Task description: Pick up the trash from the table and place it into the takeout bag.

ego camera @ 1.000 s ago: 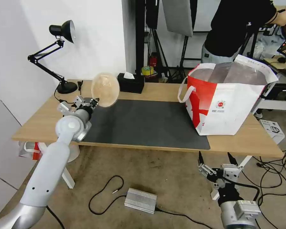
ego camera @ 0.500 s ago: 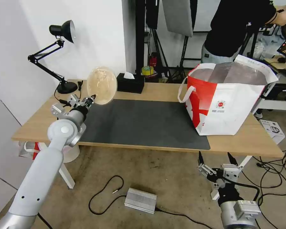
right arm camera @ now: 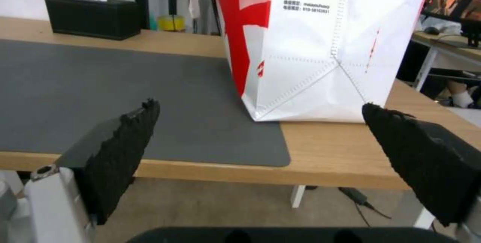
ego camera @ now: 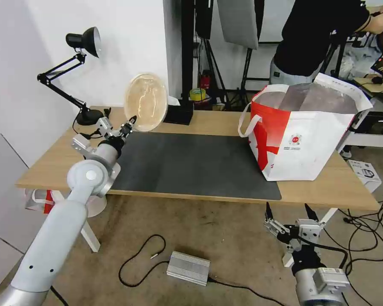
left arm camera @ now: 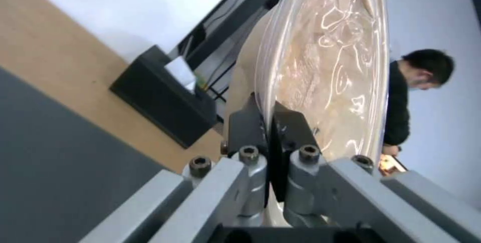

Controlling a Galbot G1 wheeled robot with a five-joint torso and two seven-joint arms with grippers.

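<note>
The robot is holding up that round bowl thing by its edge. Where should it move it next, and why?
Probably sideways toward the takeout bag. The left gripper pinches the rim of the beige pulp bowl, held on edge above the table's far-left end, while the bag stands open-topped at the far right. The right gripper hangs open in front of the table edge.
</note>
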